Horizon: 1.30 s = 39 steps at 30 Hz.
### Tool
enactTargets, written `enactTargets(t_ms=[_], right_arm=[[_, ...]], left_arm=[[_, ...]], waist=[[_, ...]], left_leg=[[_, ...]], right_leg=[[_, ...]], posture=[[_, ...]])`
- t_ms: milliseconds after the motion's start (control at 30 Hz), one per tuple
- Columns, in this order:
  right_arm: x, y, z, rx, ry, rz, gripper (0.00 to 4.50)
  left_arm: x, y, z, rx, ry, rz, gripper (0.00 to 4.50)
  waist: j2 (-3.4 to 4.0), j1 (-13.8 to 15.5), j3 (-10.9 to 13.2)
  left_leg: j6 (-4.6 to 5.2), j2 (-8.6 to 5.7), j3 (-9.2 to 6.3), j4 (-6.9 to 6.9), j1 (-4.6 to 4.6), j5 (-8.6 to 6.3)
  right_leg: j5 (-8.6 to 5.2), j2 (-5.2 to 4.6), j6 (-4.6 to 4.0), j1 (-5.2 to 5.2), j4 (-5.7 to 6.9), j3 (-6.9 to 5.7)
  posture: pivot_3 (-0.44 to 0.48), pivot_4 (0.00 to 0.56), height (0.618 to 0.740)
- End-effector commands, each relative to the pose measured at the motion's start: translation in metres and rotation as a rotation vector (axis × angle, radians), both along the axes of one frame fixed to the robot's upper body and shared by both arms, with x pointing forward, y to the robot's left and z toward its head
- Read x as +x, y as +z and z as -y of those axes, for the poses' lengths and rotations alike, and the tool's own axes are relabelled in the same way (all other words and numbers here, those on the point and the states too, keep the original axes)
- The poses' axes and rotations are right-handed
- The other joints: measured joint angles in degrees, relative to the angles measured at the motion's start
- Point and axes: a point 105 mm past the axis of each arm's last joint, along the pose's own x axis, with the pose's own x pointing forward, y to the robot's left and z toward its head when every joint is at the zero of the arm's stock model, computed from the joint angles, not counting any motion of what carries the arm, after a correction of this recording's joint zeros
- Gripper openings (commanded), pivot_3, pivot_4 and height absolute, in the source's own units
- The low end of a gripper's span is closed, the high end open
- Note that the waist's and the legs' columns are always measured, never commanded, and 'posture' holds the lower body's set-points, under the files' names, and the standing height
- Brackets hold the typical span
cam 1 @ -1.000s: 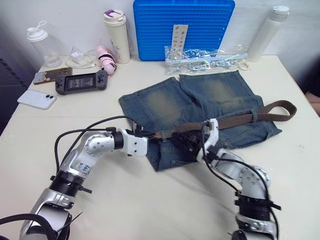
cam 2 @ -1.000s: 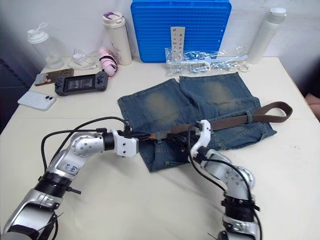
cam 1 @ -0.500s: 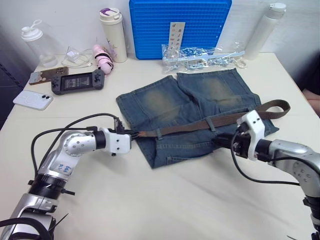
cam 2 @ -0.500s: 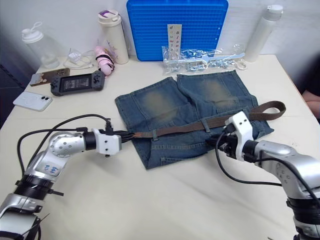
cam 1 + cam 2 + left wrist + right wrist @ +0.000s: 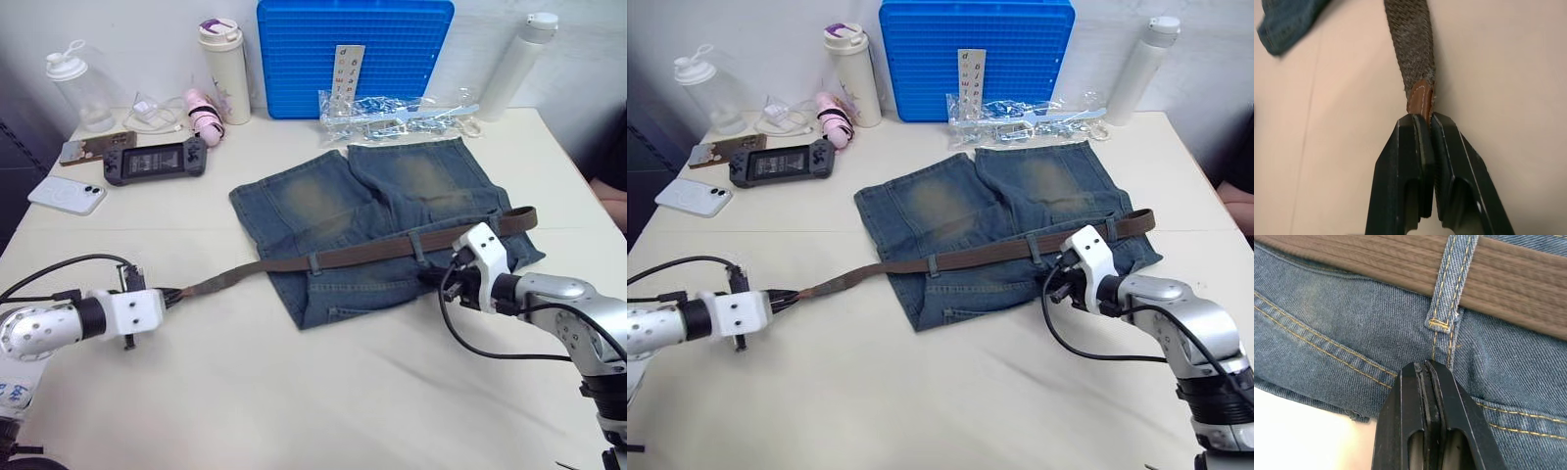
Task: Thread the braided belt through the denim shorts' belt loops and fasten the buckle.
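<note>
The denim shorts (image 5: 377, 211) lie flat mid-table, waistband toward me. The braided belt (image 5: 372, 253) runs under the belt loops (image 5: 315, 262) along the waistband and trails left across the bare table. My left gripper (image 5: 172, 294) is shut on the belt's reddish leather tip (image 5: 1420, 100), well left of the shorts. My right gripper (image 5: 431, 279) is shut, its tips against the denim just below one belt loop (image 5: 1449, 293). The belt's other end (image 5: 524, 217) lies at the shorts' right edge; the buckle is hidden there.
Along the back stand a blue mat (image 5: 355, 54), a plastic bag of parts (image 5: 402, 110), a white bottle (image 5: 514, 64) and a tumbler (image 5: 223, 70). A game console (image 5: 155, 159) and a phone (image 5: 67, 194) lie back left. Bare tabletop spans the front.
My left gripper has pulled far to the left with the belt tip, drawing the belt through the loops; the slack loop at the right has shrunk. The right gripper stays at the waistband.
</note>
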Motion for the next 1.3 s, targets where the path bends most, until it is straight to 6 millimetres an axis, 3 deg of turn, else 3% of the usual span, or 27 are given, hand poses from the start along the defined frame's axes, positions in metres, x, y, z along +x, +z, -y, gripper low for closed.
enactTargets(t_ms=[33,167,333,533,600,667,700,833,900,1000,1033,1100,1200,1300], right_arm=[[-0.003,-0.015,0.025,-0.069,-0.051,-0.099,0.04],[0.003,-0.01,0.032,-0.088,-0.034,-0.109,0.04],[0.015,-0.005,0.027,-0.097,0.011,-0.121,0.04],[0.019,-0.002,0.028,-0.1,0.03,-0.126,0.04],[0.018,-0.002,0.031,-0.098,0.021,-0.133,0.04],[0.014,0.001,0.029,-0.062,0.038,-0.146,0.04],[0.013,0.003,0.029,-0.05,0.051,-0.142,0.01],[0.0,0.022,0.03,-0.017,0.127,-0.144,1.48],[-0.004,0.034,0.035,-0.017,0.146,-0.125,2.37],[-0.022,0.047,0.045,-0.041,0.149,-0.175,3.81],[-0.027,0.049,0.046,-0.047,0.157,-0.183,4.28],[-0.035,0.059,0.044,-0.022,0.156,-0.174,4.41],[-0.054,0.075,0.04,-0.039,0.198,-0.152,4.41],[-0.073,0.08,0.035,-0.076,0.23,-0.156,4.41]], left_arm=[[-0.017,0.002,-0.026,0.03,0.106,-0.013,0.0],[-0.039,-0.003,-0.043,0.019,0.177,-0.048,0.0],[-0.058,-0.012,-0.063,0.025,0.274,-0.087,0.0],[-0.058,-0.019,-0.04,-0.065,0.245,-0.127,0.0],[-0.059,-0.023,-0.027,-0.179,0.241,-0.188,0.0],[-0.055,-0.014,-0.016,-0.276,0.224,-0.178,0.0],[-0.053,-0.009,-0.011,-0.307,0.202,-0.187,0.39],[-0.046,0.013,0.012,-0.467,0.119,-0.29,2.05],[-0.043,0.027,0.032,-0.543,0.051,-0.344,2.96],[-0.039,0.06,0.088,-0.694,-0.178,-0.498,4.28],[-0.04,0.066,0.099,-0.699,-0.231,-0.537,4.5],[-0.034,0.079,0.124,-0.712,-0.329,-0.57,4.5],[-0.003,0.075,0.168,-0.621,-0.436,-0.492,4.5],[0.002,0.065,0.208,-0.595,-0.572,-0.579,4.5]], waist=[[0.02,0.0,0.0],[0.03,0.0,0.0],[0.11,-0.1,0.1],[0.16,0.0,0.1],[0.17,0.0,0.1],[0.18,0.1,0.1],[0.18,0.1,0.1],[0.27,0.6,0.3],[0.35,0.8,0.3],[0.61,1.4,0.6],[0.65,1.5,0.6],[0.65,1.4,0.6],[0.73,1.4,0.6],[0.6,1.6,0.6]], left_leg=[[0.01,-0.01,0.0,0.0,0.0,-0.04],[0.03,-0.02,0.02,-0.01,-0.01,-0.1],[-0.16,-0.03,0.12,-0.01,-0.02,-0.22],[-0.15,-0.01,0.18,-0.02,-0.02,-0.21],[-0.18,-0.03,0.2,-0.02,-0.02,-0.24],[-0.19,-0.04,0.2,-0.02,-0.02,-0.26],[-0.21,-0.04,0.19,-0.02,-0.02,-0.26],[-0.02,-0.03,0.17,-0.01,-0.07,-0.15],[0.0,-0.02,0.16,-0.01,-0.07,-0.14],[0.07,-0.08,0.13,0.02,-0.09,-0.11],[0.08,-0.08,0.13,0.03,-0.16,-0.1],[0.1,-0.11,0.07,0.05,-0.15,-0.08],[0.18,-0.2,0.21,0.04,-0.05,-0.03],[0.23,-0.19,0.32,0.04,-0.07,0.04]], right_leg=[[0.0,-0.01,0.0,0.01,-0.01,0.0],[0.0,-0.03,0.0,-0.01,-0.04,-0.04],[-0.02,-0.08,-0.04,-0.03,-0.16,-0.03],[-0.02,-0.09,-0.04,-0.04,-0.15,-0.03],[-0.02,-0.11,-0.04,-0.03,-0.15,-0.02],[-0.02,-0.13,-0.04,-0.03,-0.15,-0.01],[-0.02,-0.13,-0.04,-0.04,-0.14,-0.01],[-0.02,-0.08,-0.04,-0.06,-0.16,-0.02],[-0.02,-0.06,-0.04,-0.06,-0.17,-0.03],[-0.02,0.04,-0.04,-0.01,-0.16,-0.02],[-0.02,0.01,-0.04,-0.04,-0.21,0.02],[-0.02,0.04,-0.04,0.03,-0.2,0.03],[-0.02,0.24,-0.03,0.08,-0.16,-0.02],[-0.01,0.32,-0.02,0.1,-0.19,-0.02]], posture=[[0.0,0.15,0.689],[0.0,0.15,0.689],[0.0,0.15,0.689],[0.0,0.15,0.689],[0.0,0.15,0.689],[0.0,0.15,0.689],[0.0,0.15,0.689],[0.0,0.15,0.689],[0.0,0.15,0.689],[0.0,0.15,0.689],[0.0,0.15,0.689],[0.0,0.15,0.689],[0.0,0.15,0.689],[0.0,0.15,0.689]])
